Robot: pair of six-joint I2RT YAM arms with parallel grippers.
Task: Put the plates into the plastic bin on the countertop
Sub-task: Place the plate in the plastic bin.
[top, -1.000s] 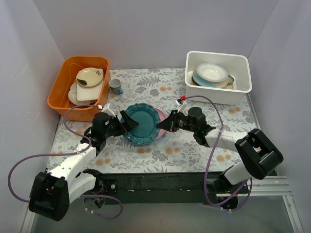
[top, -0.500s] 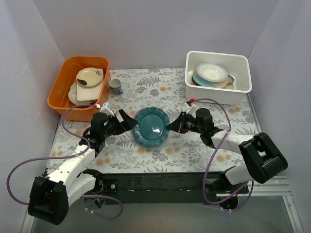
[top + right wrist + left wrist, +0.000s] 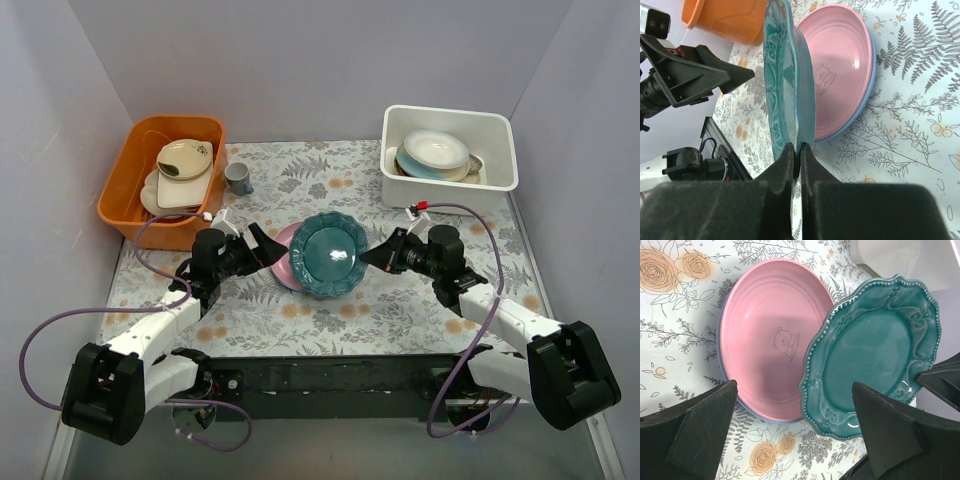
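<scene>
My right gripper (image 3: 377, 255) (image 3: 800, 150) is shut on the right rim of the teal scalloped plate (image 3: 330, 254) (image 3: 785, 85) and holds it lifted and tilted above the countertop (image 3: 330, 310). The plate also shows in the left wrist view (image 3: 875, 355). A pink plate (image 3: 284, 255) (image 3: 771, 335) (image 3: 840, 60) lies on a light blue plate (image 3: 735, 402) on the countertop beside it. My left gripper (image 3: 268, 246) (image 3: 795, 440) is open at the pink plate's left side, touching nothing. The white plastic bin (image 3: 500, 190) at the back right holds several stacked plates (image 3: 435, 152).
An orange tub (image 3: 125, 190) with beige dishes (image 3: 183, 160) stands at the back left. A small grey cup (image 3: 238, 178) stands right of it. Grey walls close the left, back and right sides.
My right gripper has carried the teal plate up and to the right, off the pink plate, which now shows. My left gripper has stayed open and almost still.
</scene>
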